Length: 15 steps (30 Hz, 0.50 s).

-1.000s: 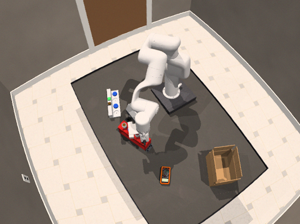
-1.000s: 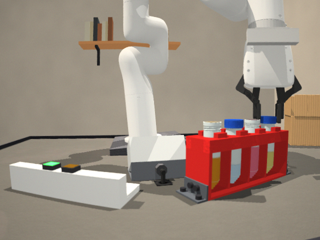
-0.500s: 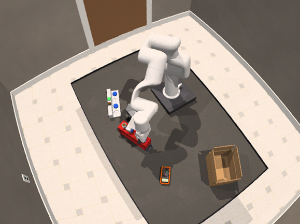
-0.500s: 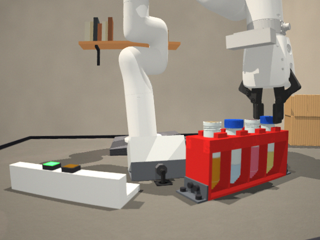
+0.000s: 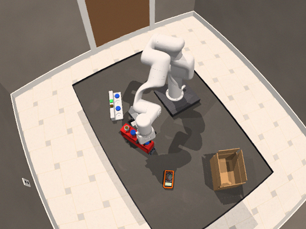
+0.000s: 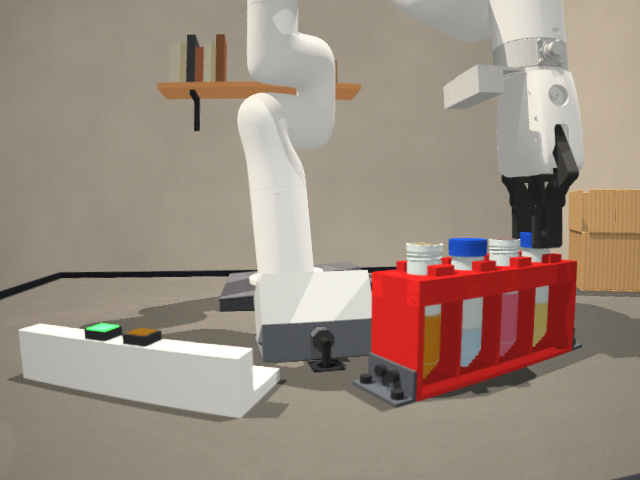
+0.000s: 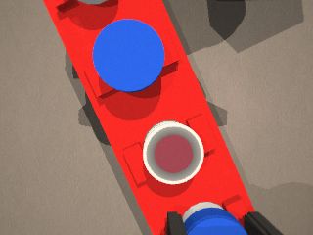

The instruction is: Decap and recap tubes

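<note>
Blue cap sits upright on the end tube in the red decapping station.
</note>
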Each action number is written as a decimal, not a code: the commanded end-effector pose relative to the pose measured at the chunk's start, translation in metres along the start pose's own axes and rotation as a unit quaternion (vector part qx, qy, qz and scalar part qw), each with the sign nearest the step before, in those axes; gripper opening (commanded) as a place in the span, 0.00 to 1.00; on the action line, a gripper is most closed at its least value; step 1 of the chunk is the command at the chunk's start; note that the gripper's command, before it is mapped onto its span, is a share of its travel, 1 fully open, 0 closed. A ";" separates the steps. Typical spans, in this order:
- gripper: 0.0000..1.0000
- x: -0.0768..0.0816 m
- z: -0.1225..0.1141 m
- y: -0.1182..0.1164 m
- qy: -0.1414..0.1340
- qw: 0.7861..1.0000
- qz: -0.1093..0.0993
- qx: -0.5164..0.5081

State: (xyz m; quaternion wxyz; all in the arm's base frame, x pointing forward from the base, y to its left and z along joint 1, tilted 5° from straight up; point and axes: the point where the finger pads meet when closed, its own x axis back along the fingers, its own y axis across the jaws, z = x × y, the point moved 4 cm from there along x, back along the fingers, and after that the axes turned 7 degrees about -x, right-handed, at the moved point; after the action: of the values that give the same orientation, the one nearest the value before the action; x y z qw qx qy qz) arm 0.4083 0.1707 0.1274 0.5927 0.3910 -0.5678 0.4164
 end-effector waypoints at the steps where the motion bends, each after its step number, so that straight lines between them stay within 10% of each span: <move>1: 0.00 0.001 -0.003 0.001 0.011 0.993 0.015 -0.119; 11: 0.00 0.001 -0.003 0.001 0.010 0.985 0.016 -0.173; 12: 0.46 0.001 -0.003 0.001 0.010 0.985 0.016 -0.173; 15: 0.46 0.001 -0.003 0.001 0.010 0.985 0.016 -0.173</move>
State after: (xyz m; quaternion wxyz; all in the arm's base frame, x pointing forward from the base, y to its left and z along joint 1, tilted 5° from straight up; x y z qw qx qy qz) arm 0.4070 0.1728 0.1263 0.6515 0.2740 -0.6279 0.3259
